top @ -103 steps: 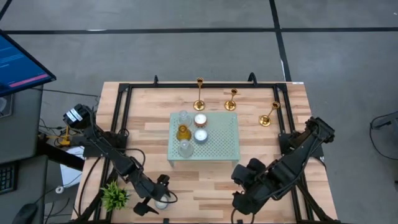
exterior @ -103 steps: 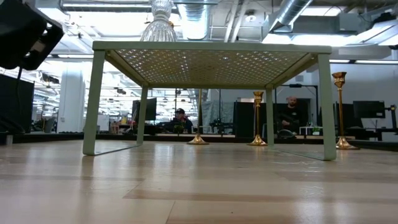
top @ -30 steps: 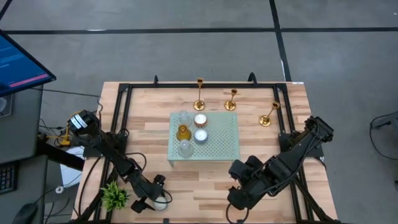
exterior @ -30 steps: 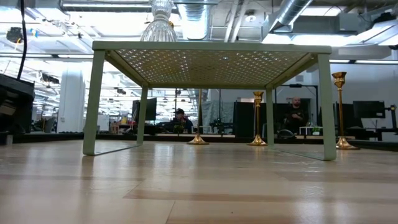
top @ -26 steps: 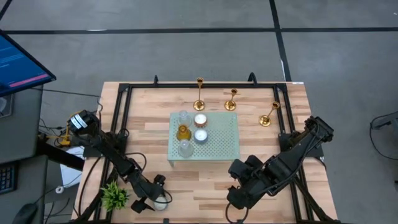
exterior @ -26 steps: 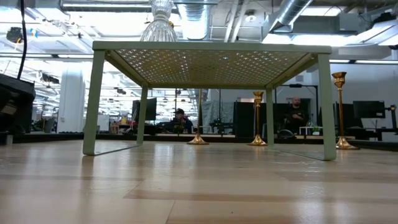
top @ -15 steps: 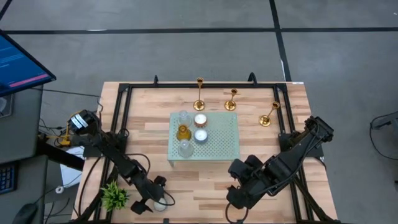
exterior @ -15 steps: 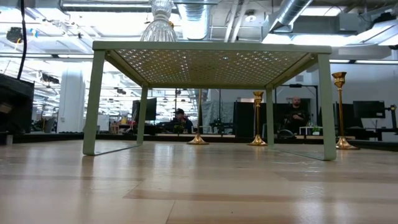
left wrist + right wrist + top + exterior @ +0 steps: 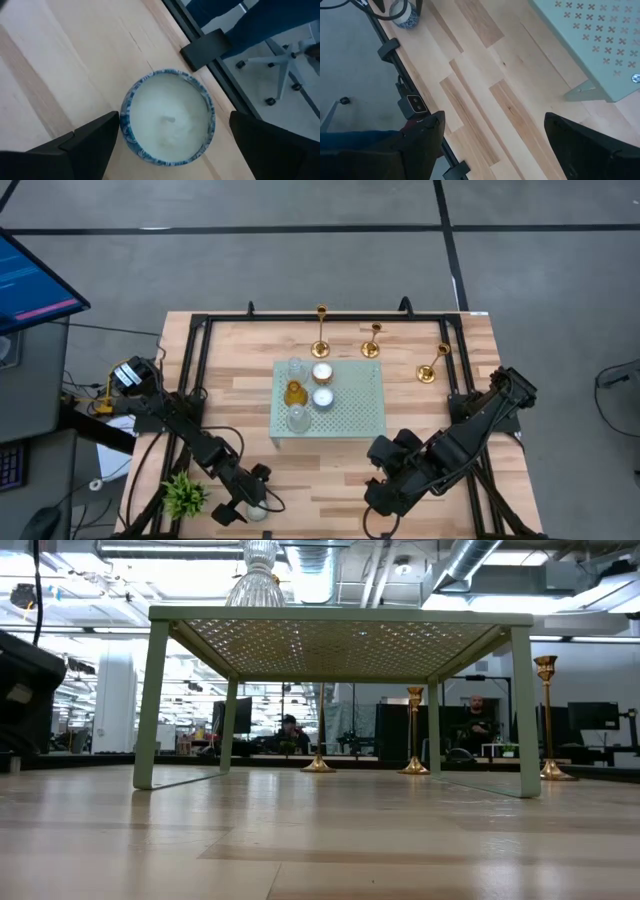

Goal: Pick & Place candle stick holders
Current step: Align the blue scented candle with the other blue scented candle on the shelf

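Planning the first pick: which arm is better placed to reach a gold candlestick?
Right, probably. Its pincer is open and free, on the side of the nearest candlestick. The left pincer is open over a bowl at the near-left edge.

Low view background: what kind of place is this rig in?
Likely an open-plan lab or industrial office. Beyond the wooden table are exposed ceiling ducts, desks with monitors and seated people. The high view shows bare concrete floor.

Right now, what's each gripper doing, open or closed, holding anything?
Left gripper: open, empty, over a small blue-rimmed bowl.
Right gripper: open, empty, above bare table.
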You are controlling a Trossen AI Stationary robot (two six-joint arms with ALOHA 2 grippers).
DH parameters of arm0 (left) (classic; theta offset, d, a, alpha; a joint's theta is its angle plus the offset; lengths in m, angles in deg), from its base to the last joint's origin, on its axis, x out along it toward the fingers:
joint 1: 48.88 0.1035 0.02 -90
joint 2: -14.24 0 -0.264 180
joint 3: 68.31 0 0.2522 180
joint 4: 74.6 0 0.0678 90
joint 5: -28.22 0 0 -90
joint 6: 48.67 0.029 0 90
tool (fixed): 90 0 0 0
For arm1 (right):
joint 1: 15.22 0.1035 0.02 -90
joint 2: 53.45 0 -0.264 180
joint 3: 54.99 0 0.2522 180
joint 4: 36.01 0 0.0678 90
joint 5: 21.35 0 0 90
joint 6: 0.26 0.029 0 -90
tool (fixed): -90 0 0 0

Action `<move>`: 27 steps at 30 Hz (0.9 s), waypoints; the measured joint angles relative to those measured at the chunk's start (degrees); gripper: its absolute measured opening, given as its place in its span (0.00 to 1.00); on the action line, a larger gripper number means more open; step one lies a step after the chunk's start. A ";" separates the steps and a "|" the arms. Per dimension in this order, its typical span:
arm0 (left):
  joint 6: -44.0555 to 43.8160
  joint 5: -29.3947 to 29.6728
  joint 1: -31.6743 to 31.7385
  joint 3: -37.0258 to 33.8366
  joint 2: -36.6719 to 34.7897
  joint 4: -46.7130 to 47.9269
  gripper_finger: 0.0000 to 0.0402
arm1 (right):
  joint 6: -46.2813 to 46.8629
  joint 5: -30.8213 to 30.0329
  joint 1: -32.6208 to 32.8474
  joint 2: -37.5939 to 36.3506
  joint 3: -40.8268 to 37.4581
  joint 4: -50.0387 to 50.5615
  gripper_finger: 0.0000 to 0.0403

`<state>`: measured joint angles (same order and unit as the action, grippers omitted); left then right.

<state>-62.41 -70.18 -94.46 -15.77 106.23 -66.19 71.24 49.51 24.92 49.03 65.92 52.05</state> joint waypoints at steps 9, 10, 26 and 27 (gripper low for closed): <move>3.21 -1.06 -0.01 7.80 2.55 12.73 0.95 | -0.96 -0.14 0.00 0.00 0.00 0.00 0.82; 3.21 -1.00 -0.01 8.11 2.55 13.11 0.95 | -1.24 -0.18 0.02 0.00 0.00 0.02 0.82; 7.34 -0.27 -0.26 14.54 6.75 17.41 0.93 | 0.49 -0.31 2.53 -0.04 0.00 -0.13 0.82; 7.35 0.16 -0.39 14.54 6.75 17.45 0.93 | 0.56 -0.42 2.73 -0.04 0.00 -0.14 0.82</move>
<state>-55.05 -70.02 -94.85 -1.23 112.98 -48.74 71.80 49.10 27.65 48.98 65.92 51.92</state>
